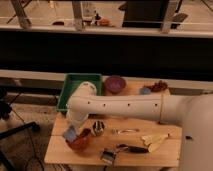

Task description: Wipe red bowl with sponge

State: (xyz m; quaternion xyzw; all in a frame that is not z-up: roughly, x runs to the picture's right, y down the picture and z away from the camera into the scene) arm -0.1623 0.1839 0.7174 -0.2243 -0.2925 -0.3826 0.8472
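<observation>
The red bowl (80, 143) sits near the front left of the wooden table (150, 155). A light-blue sponge (69, 134) rests at the bowl's left rim, at the end of my arm. My gripper (73, 131) is at the sponge, directly over the bowl's left side; the white arm (125, 106) reaches in from the right and hides most of the gripper.
A green tray (75, 85) stands at the back left, a purple bowl (115, 84) beside it. A small blue rounded object (145, 91) and a reddish item (160, 86) lie at the back right. A metal cup (98, 128), cutlery (125, 131), a brush (120, 150) and yellow pieces (155, 141) lie near the bowl.
</observation>
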